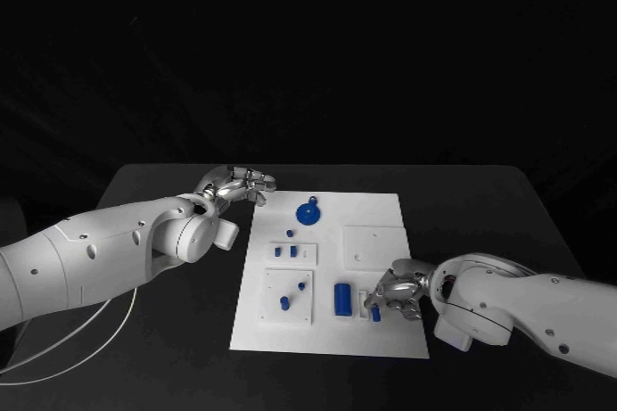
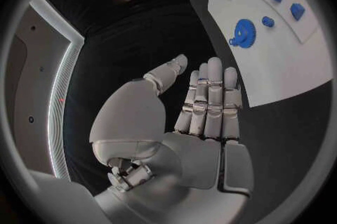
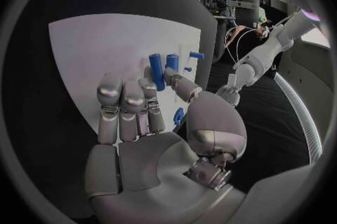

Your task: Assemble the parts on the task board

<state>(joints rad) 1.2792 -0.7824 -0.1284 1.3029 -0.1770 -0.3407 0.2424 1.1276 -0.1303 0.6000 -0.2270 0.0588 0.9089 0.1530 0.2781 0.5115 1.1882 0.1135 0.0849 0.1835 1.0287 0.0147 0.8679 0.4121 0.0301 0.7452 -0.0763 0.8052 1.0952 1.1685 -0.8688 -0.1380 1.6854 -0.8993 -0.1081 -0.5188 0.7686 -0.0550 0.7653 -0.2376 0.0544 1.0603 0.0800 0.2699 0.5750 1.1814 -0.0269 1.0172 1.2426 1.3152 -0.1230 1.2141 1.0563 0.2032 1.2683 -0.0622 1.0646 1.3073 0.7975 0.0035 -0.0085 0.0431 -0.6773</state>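
The white task board [image 1: 386, 217] lies mid-table. On it are a blue gear [image 1: 308, 213] at the far side, small blue blocks [image 1: 278, 250], two pegs [image 1: 285, 301] in a raised plate and a large blue cylinder [image 1: 342, 299] on its side. My right hand [image 1: 398, 291] hovers low over the board's near right part, fingers half curled and thumb apart, with a small blue cylinder held. The small cylinder is between its thumb and fingers. In the right wrist view, the right hand [image 3: 140, 117] faces the large blue cylinder [image 3: 156, 71]. My left hand [image 1: 238, 184] is off the board's far left corner, empty. In the left wrist view, the left hand [image 2: 204, 106] has straight fingers and the gear [image 2: 244, 32] lies beyond.
The black table [image 1: 154, 184] surrounds the board on all sides. A white cable [image 1: 78, 349] loops on the table under my left arm. A raised square plate [image 1: 375, 246] sits on the board's right half.
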